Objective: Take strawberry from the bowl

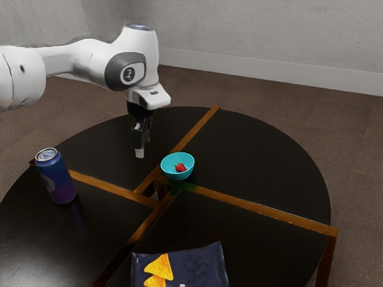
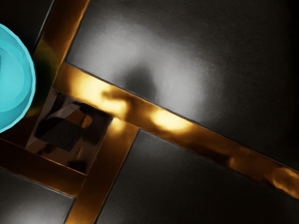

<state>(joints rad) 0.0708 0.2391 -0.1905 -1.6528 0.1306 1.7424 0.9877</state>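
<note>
My gripper (image 1: 144,147) hangs above the dark table, on the exterior view's left of the turquoise bowl (image 1: 178,158) and higher than its rim. Its two fingers stand apart, open, with nothing visible between them. The red strawberry (image 1: 180,168) lies inside the bowl, at the bottom. In the wrist view, part of the bowl (image 2: 14,93) is cut off by the picture's edge, and the strawberry cannot be made out there.
A blue and purple can (image 1: 57,177) stands upright at the exterior view's left. A dark chip bag (image 1: 200,266) lies near the front. Wooden strips (image 1: 257,208) cross the round black table (image 1: 257,155), with a small square gap beside the bowl.
</note>
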